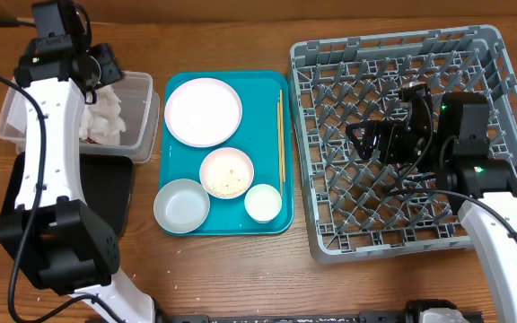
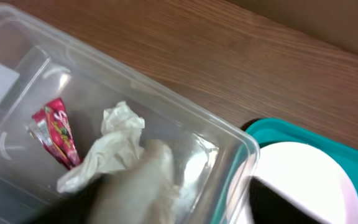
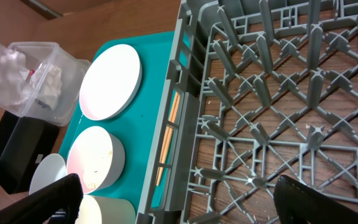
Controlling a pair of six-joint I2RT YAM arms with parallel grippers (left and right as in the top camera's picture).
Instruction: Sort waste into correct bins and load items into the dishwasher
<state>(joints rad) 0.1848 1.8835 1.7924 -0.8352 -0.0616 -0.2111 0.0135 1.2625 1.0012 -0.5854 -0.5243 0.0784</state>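
My left gripper [image 1: 104,70] hangs over the clear plastic tub [image 1: 12,117]. In the left wrist view its jaws [image 2: 166,214] are open, with the crumpled white napkin [image 2: 126,158] lying between them inside the tub [image 2: 229,134], next to the small red wrapper [image 2: 58,132]. The napkin [image 1: 104,117] also shows from overhead. My right gripper [image 1: 371,139] is open and empty above the grey dish rack [image 1: 478,54]; its jaws [image 3: 179,202] are well in from the rack's left wall [image 3: 185,81]. On the teal tray [image 1: 267,85] sit a plate [image 1: 203,111], a bowl with rice grains [image 1: 226,172], a grey bowl [image 1: 181,205], a small cup [image 1: 263,202] and chopsticks [image 1: 281,135].
The shallow black tray [image 1: 115,193] lies just in front of the clear tub, partly under my left arm. The teal tray sits between the bins and the rack on the wooden table [image 1: 223,269]. The rack's upright pegs [image 3: 272,93] stand beneath my right gripper.
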